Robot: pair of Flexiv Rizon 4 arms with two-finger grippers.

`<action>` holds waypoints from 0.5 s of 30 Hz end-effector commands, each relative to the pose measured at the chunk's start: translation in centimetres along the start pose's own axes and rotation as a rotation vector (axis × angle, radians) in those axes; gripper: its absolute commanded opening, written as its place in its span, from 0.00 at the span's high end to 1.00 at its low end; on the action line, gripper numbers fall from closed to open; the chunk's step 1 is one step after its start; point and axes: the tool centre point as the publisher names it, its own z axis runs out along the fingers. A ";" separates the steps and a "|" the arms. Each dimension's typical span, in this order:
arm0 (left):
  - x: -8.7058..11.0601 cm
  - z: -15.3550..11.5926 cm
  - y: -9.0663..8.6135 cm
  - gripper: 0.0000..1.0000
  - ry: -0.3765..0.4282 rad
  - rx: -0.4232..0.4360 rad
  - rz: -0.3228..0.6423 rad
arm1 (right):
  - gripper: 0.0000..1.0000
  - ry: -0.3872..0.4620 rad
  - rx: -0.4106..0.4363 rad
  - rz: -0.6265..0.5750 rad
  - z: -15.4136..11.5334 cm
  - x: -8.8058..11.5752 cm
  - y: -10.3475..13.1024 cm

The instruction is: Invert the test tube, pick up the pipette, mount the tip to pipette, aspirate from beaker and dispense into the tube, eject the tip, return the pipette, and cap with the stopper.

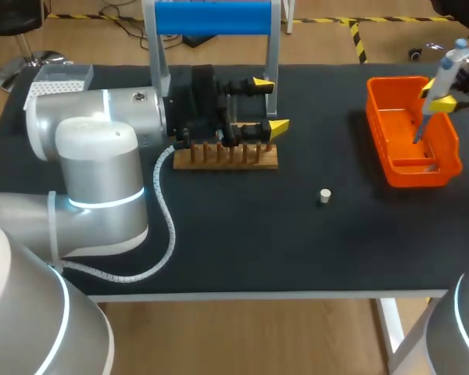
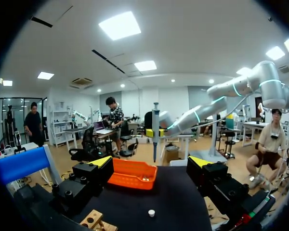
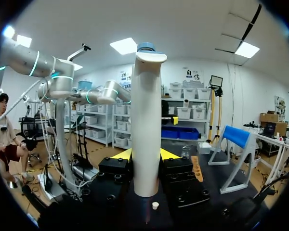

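1. The right hand (image 1: 440, 100) is clamped on the pipette (image 3: 147, 120) at the right end of the desk (image 1: 242, 234). In the right wrist view both yellow-tipped fingers press the white barrel from either side.
2. The pipette stands nearly upright with a slight lean, thumb end up and narrow end down above the orange bin (image 1: 379, 137). I judge that the move here runs to the left, not just straight up or down along its long axis.
3. The left hand (image 1: 270, 105) has its fingers apart and grips nothing. It hangs over the wooden rack (image 1: 227, 158) mid-desk, well apart from the bin.
4. The stopper (image 1: 324, 195) lies alone on the desk between rack and bin. It looks nearer the left hand, so capping would seem to suit that arm.
5. From here I cannot make out a test tube in the rack.
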 end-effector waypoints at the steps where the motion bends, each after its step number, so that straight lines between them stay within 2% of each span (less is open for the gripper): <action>1: 0.1 0.1 0.1 0.00 -0.005 0.003 0.001 | 1.00 -0.106 0.051 0.000 7.9 0.6 0.6; 8: 0.1 0.1 0.1 0.00 -0.005 0.003 0.001 | 1.00 -0.101 0.061 -0.008 12.7 -0.5 0.3; 13: 0.1 0.1 0.1 0.00 -0.005 0.003 0.001 | 1.00 -0.144 0.071 0.014 15.1 -0.7 0.0; 15: 0.1 0.1 0.1 0.00 -0.005 0.003 0.001 | 1.00 -0.169 0.051 0.042 15.9 -0.7 -0.1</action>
